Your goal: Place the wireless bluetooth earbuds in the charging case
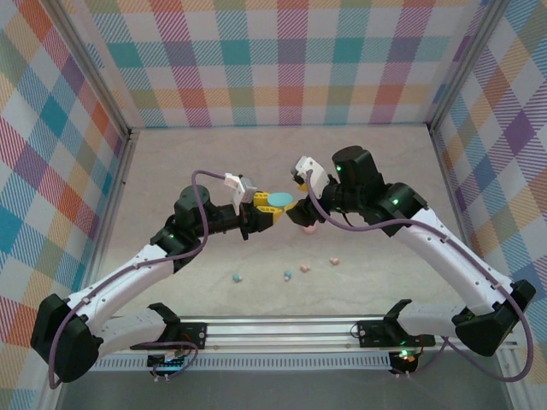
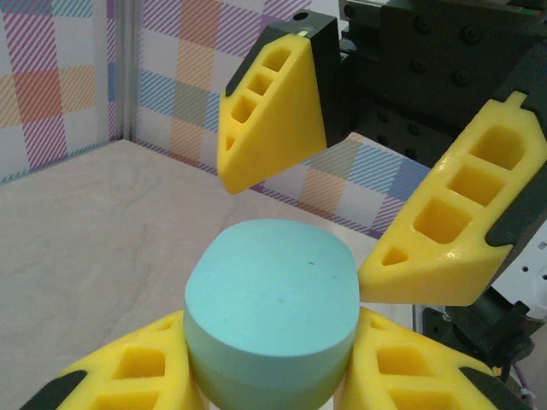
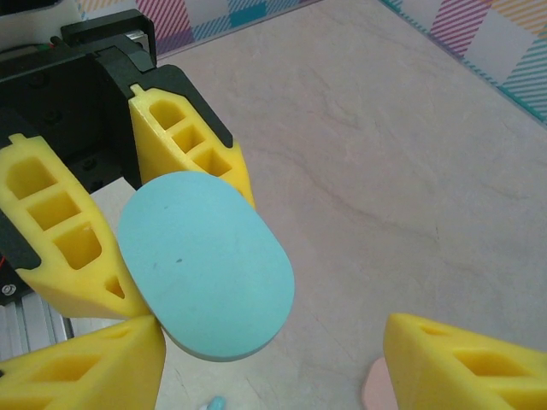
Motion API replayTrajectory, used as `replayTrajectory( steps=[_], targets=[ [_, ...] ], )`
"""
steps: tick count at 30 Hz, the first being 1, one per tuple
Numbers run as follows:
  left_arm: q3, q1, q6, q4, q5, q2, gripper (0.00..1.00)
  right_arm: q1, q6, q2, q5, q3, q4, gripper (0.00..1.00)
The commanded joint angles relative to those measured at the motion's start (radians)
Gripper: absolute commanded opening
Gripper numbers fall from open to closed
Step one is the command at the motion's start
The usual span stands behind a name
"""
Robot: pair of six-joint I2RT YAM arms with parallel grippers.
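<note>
- Table [image 1: 214, 171]: beige top, carrying everything, plaid walls around it.
- Left arm [image 1: 128, 282] and right arm [image 1: 444, 248]: both are reaching in and meeting above mid-table.
- Left gripper [image 2: 269, 342]: it is clamping the blue case [image 2: 272, 307] between its 2 yellow fingers [image 2: 128, 367] and holding it off the table, flat face up.
- Right gripper [image 3: 269, 337]: its fingers are spread wide apart. 1 fingertip [image 3: 128, 354] is sitting just beside the case rim; the other [image 3: 461, 359] is well apart from it. It is gripping nothing.
- Blue case: it is looking closed and sitting between the 2 grippers in the top view [image 1: 279, 200].
- Pink case [image 1: 311, 229]: it is lying on the table just under the right gripper.
- 4 earbuds are lying loose on the table in the half nearer the arm bases, outside both cases: light blue earbud [image 1: 238, 277], second light blue earbud [image 1: 287, 275], pink earbud [image 1: 305, 267], second pink earbud [image 1: 335, 260].
</note>
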Motion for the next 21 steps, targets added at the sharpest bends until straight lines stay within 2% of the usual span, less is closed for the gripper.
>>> replayTrajectory(
  steps=[1, 21],
  targets=[
    [-0.016, -0.005, -0.002, 0.011, 0.086, -0.04, 0.24, -0.01, 0.028, 0.012, 0.104, 0.045, 0.042, 0.68],
    [-0.03, -0.014, -0.012, 0.016, 0.097, -0.042, 0.23, -0.011, 0.049, 0.063, 0.188, 0.138, 0.022, 0.68]
  ],
)
